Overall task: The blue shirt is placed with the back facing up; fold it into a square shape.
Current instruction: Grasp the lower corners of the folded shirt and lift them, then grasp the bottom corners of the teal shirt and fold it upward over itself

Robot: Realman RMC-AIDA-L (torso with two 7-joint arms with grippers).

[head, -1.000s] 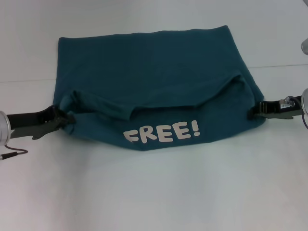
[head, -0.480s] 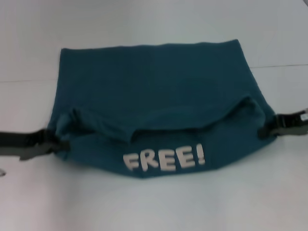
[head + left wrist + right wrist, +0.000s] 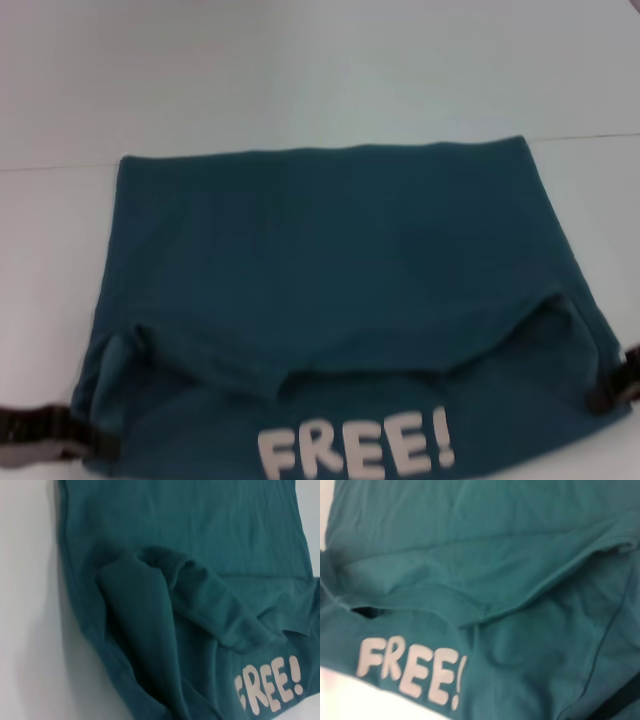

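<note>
Blue shirt (image 3: pixel 330 260), a large dark teal cotton T-shirt, lies spread on the pale white worktop (image 3: pixel 300 70), its far edge straight and flat across the upper third of the head view. Its near part is doubled over, so the cream-white "FREE!" lettering (image 3: pixel 355 448) shows face up at the near edge, below a curved fold line. The left tool (image 3: pixel 75 435), black, sits at the shirt's near left corner, closed on the bunched cloth there. The right tool (image 3: pixel 605 392), also black, sits at the near right corner, its tip touching the shirt's edge and apparently pinching it. The left wrist view shows a thick rumpled fold of the cloth (image 3: pixel 150 620) beside the lettering; the right wrist view shows the overlapping layers and the lettering (image 3: pixel 410 672).
</note>
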